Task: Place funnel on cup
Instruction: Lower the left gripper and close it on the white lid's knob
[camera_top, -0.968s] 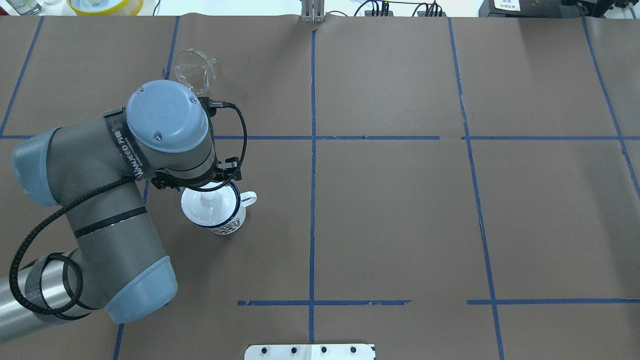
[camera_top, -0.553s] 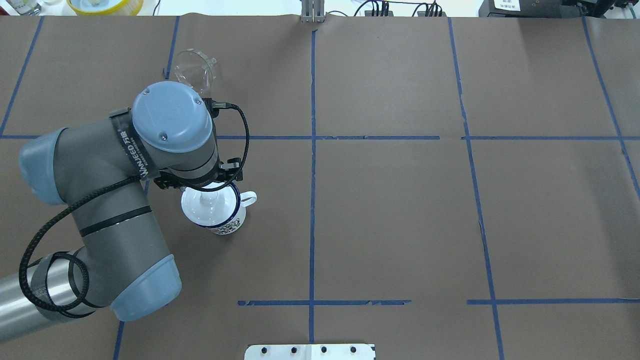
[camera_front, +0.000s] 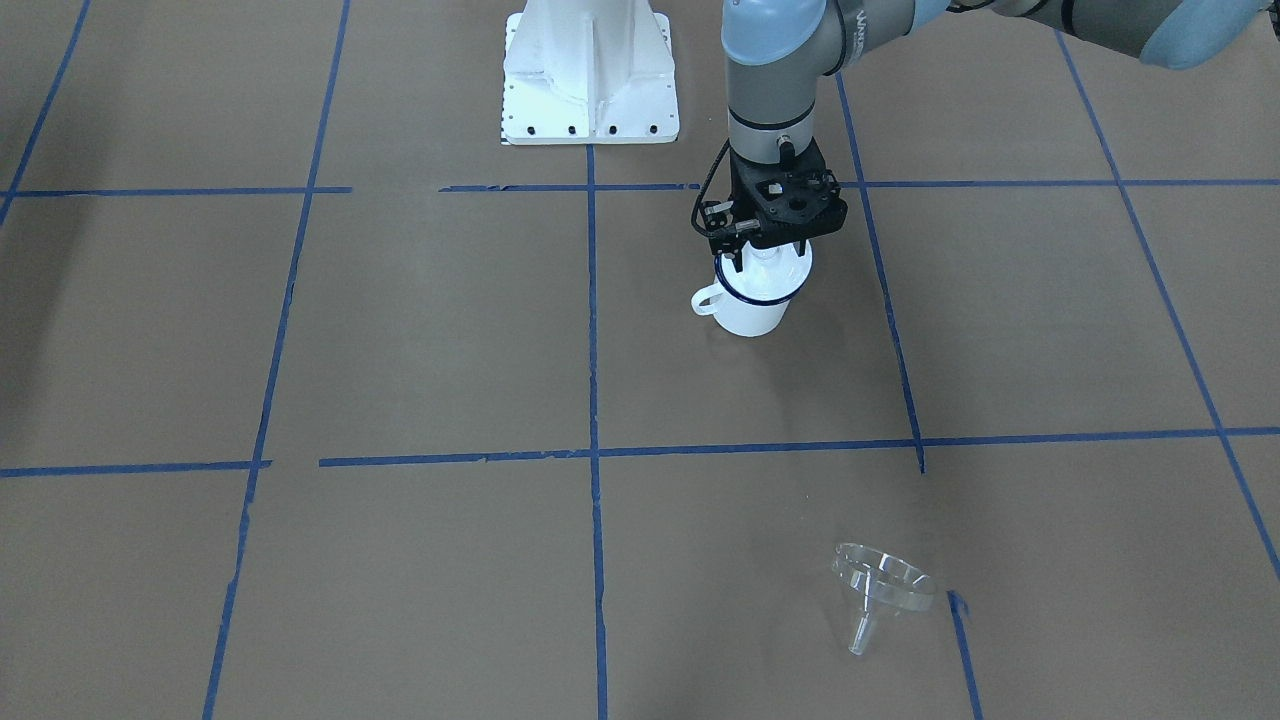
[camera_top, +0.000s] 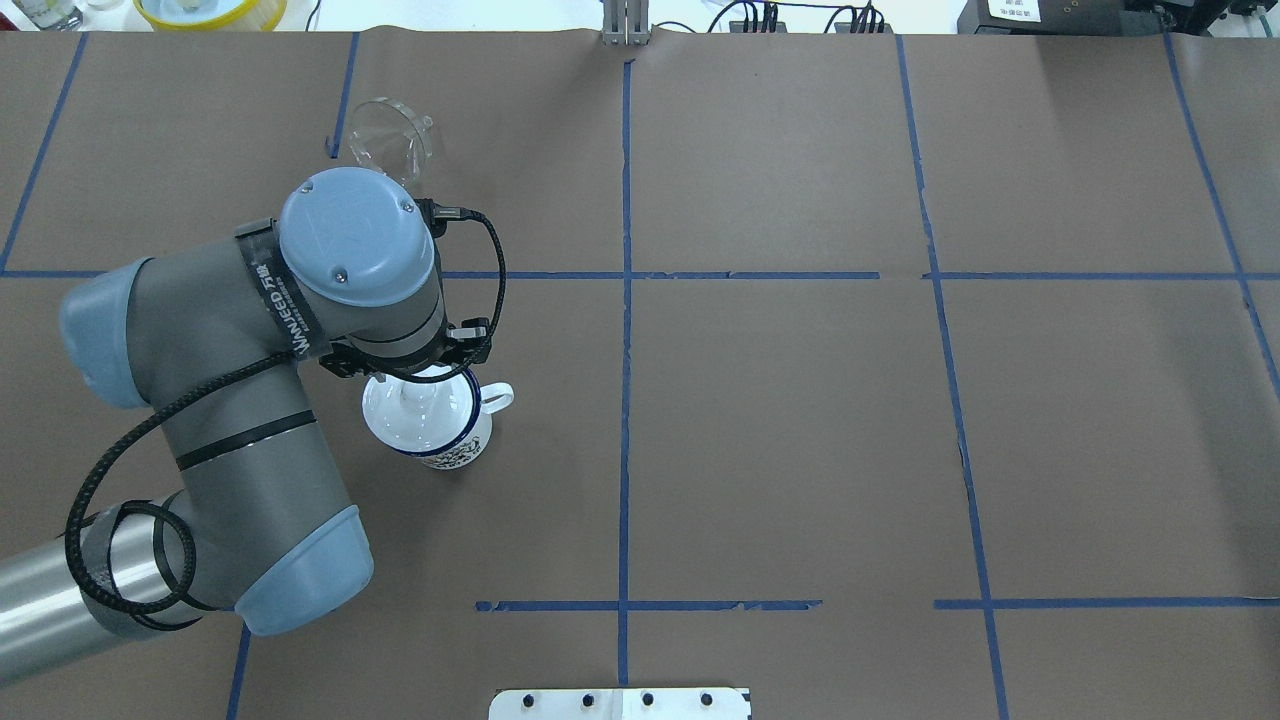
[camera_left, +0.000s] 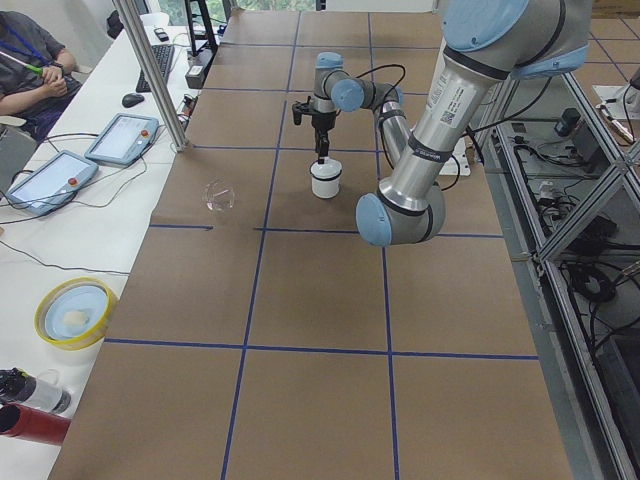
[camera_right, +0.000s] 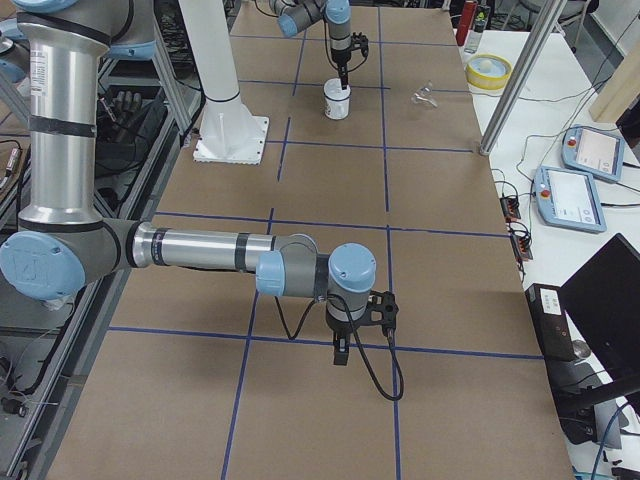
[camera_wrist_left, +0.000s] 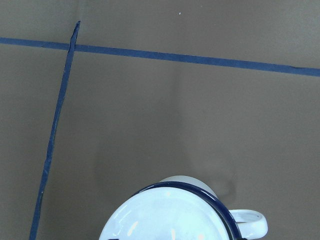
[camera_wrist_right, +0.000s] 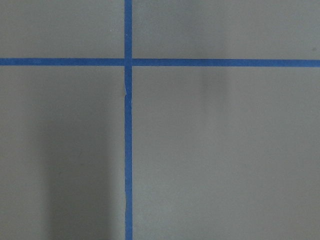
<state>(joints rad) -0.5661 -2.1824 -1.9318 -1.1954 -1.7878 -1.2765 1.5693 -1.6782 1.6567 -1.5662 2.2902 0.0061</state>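
Note:
The clear funnel (camera_top: 390, 140) lies on its side at the far left of the table, apart from everything, and also shows in the front view (camera_front: 885, 585). The white cup (camera_top: 455, 445) with a dark blue rim stands upright, handle to the right. A round white knobbed lid (camera_top: 400, 420) sits in its mouth. My left gripper (camera_front: 762, 262) hangs straight down over the cup. Its fingers look open on either side of the lid's knob. The left wrist view shows the cup's rim and handle (camera_wrist_left: 248, 223). My right gripper (camera_right: 342, 352) points down at bare paper far from the cup. I cannot tell if it is open or shut.
Brown paper with blue tape lines (camera_top: 625, 300) covers the table. The robot's white base plate (camera_front: 590, 90) stands at the near edge. A yellow bowl (camera_top: 210, 10) and cables lie beyond the far edge. Tablets (camera_left: 120, 140) and a seated person are beside the table's end.
My left arm's wrist and elbow have shifted slightly to the right over the cup. The cup, lid and funnel have not moved.

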